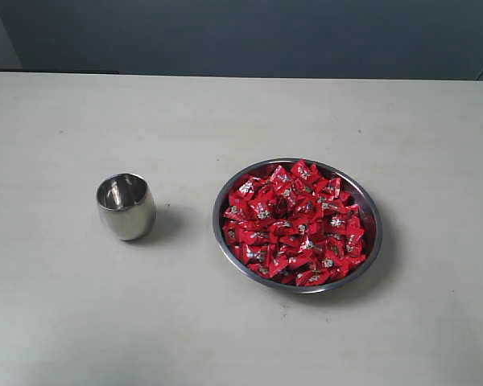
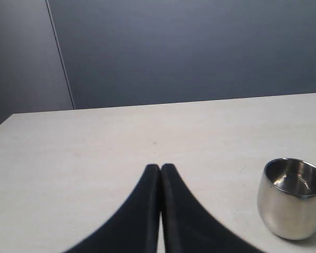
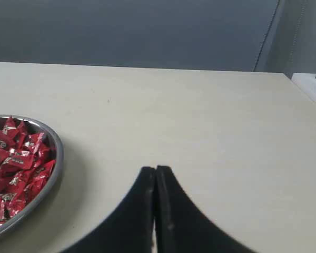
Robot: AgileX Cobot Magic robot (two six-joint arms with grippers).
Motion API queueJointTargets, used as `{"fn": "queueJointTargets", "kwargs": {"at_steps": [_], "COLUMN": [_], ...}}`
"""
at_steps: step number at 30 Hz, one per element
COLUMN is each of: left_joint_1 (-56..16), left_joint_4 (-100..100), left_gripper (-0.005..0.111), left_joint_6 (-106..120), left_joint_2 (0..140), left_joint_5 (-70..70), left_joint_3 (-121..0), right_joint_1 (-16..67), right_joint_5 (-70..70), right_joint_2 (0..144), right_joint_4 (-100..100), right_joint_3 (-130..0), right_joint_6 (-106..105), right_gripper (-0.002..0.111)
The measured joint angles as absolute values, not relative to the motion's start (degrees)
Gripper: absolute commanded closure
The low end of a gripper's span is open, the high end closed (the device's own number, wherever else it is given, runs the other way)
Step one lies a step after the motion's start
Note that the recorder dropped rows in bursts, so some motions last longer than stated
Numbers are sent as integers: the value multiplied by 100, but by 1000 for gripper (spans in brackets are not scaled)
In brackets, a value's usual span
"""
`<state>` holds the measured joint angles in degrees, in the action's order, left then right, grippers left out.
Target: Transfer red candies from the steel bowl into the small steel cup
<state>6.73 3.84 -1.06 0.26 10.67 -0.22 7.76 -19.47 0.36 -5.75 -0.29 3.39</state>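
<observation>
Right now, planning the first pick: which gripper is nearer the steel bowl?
Right. The right gripper sits beside the steel bowl; the left gripper is by the small steel cup.

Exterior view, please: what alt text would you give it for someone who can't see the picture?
A wide steel bowl heaped with red candies sits on a pale table. A small steel cup stands upright and apart from it, to its left in the picture, and looks empty.
</observation>
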Motion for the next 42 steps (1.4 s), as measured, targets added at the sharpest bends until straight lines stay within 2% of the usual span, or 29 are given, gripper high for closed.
{"fn": "queueJointTargets", "kwargs": {"at_steps": [16,19,26,30,42], "left_joint_1": [673,673,673,673,673], "left_joint_4": [384,384,384,384,384], "left_gripper": [106,106,106,106,106], "left_joint_6": [-106,-106,-106,-106,-106], "left_joint_2": [26,26,26,26,26], "left_joint_5": [1067,1067,1067,1067,1067], "left_joint_3": [-22,-22,-22,-22,-22], "right_joint_1": [776,776,776,776,776], "right_joint_5": [-1864,-1251,1670,2771,3847], "right_joint_2": [36,36,27,27,27], "right_joint_4": [-626,-626,-412,-390,-236], "right_joint_3": [-29,0,-8,-8,-8], "right_joint_6": [339,339,339,339,967], "right_gripper": [109,109,109,109,109]}}
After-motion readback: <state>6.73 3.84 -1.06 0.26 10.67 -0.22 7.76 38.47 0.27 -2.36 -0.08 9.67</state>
